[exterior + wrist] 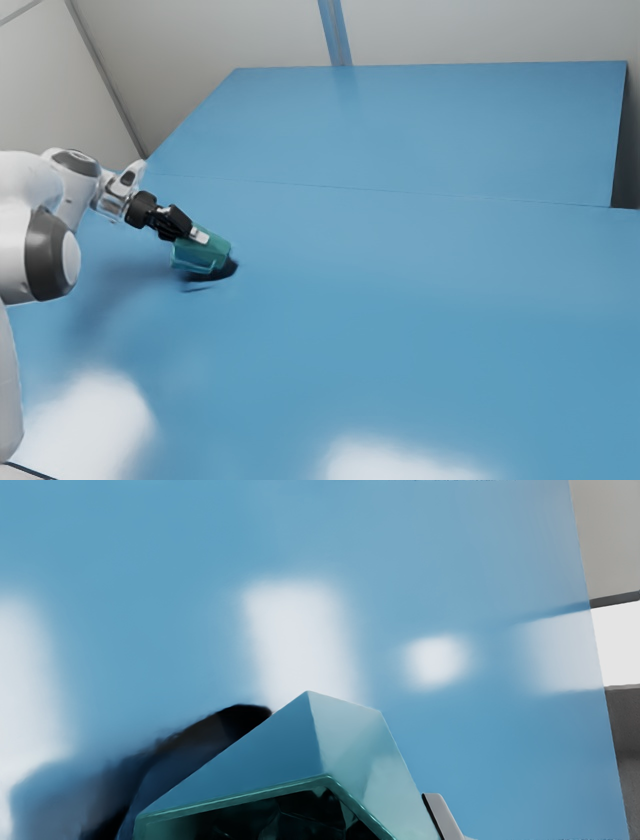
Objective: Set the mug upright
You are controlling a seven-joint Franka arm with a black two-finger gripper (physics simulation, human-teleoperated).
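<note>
In the exterior view my gripper [199, 237] is at the teal mug [203, 254], low over the blue table toward the exterior view's left. It is shut on the mug, which hangs tilted just above its dark shadow. From the wrist view, the mug [250, 775] shows its angular outer walls and its dark open mouth facing my hand. One of my gripper's fingers [441, 812] lies along the mug's outer wall; the other is hidden. Whether the base touches the table I cannot tell.
The blue table [380, 270] stretches away toward the exterior view's right, with a seam across it and bright reflections near the front. Pale walls [480, 30] rise behind it. A table edge [597, 645] appears in the wrist view.
</note>
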